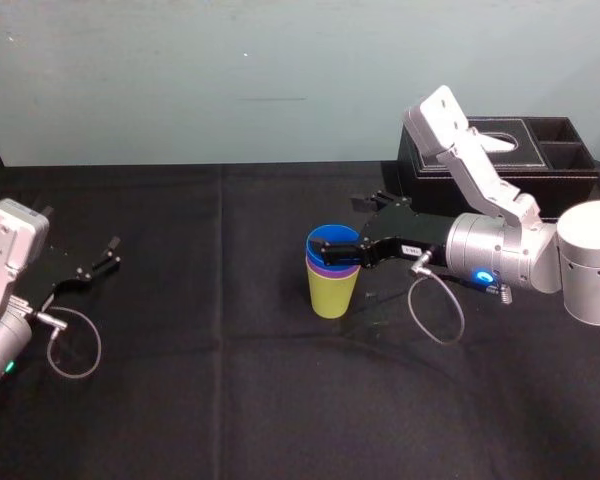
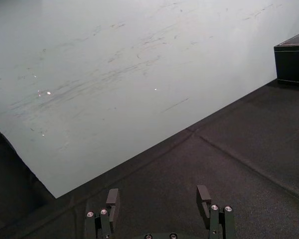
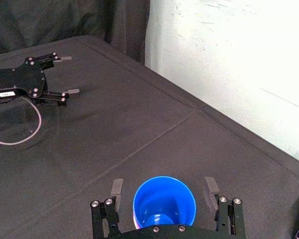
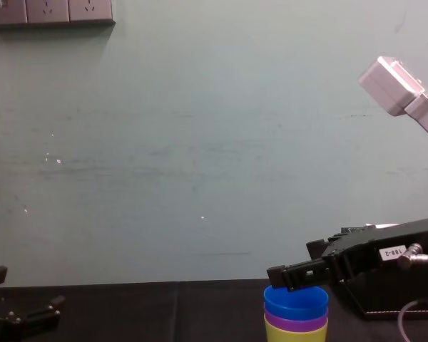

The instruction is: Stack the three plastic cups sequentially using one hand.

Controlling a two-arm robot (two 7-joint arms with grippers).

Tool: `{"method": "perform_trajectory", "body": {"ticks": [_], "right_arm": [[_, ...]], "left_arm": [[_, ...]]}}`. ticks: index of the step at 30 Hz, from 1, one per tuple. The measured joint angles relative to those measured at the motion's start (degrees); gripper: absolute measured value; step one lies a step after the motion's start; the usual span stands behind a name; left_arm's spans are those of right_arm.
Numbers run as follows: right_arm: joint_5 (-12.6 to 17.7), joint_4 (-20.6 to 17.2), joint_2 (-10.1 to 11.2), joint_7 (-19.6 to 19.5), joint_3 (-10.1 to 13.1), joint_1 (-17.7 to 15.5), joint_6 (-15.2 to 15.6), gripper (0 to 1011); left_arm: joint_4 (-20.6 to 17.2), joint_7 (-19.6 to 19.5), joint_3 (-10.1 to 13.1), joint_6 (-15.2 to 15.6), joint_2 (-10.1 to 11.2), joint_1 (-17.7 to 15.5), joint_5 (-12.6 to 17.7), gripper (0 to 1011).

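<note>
The three plastic cups stand nested near the table's middle: the yellow-green cup (image 1: 332, 295) at the bottom, the purple cup (image 1: 319, 268) in it, the blue cup (image 1: 330, 243) on top. The same stack rises at the lower edge of the chest view, blue cup (image 4: 296, 301) uppermost. The hand, my right gripper (image 1: 345, 232), is level with the blue cup's rim, one finger on each side. In the right wrist view the right gripper (image 3: 163, 186) is open, with a gap between each fingertip (image 3: 117, 186) and the blue cup (image 3: 164, 204). My left gripper (image 1: 108, 253) rests open at the table's left.
A black tissue box (image 1: 500, 160) with side compartments stands at the back right, behind my right arm. A black cloth (image 1: 210, 380) covers the table, and a pale wall (image 1: 230, 70) runs along its far edge. The left gripper (image 2: 158, 195) points toward that wall.
</note>
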Motion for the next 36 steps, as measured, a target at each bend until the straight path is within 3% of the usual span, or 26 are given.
{"method": "perform_trajectory", "body": {"ticks": [17, 21, 29, 36], "right_arm": [[0.0, 0.0, 0.0, 0.0, 0.0, 0.0, 0.0, 1003], [0.0, -1.5, 0.1, -0.3, 0.3, -0.2, 0.1, 1003], [0.0, -5.5, 1.1, -4.1, 4.2, -3.2, -0.9, 1003], [-0.9, -6.2, 1.7, -8.2, 8.3, -6.1, -2.5, 1003]], "left_arm": [[0.0, 0.0, 0.0, 0.0, 0.0, 0.0, 0.0, 1011], [0.0, 0.0, 0.0, 0.0, 0.0, 0.0, 0.0, 1011], [0.0, 0.0, 0.0, 0.0, 0.0, 0.0, 0.0, 1011], [0.0, 0.0, 0.0, 0.0, 0.0, 0.0, 0.0, 1011]]}}
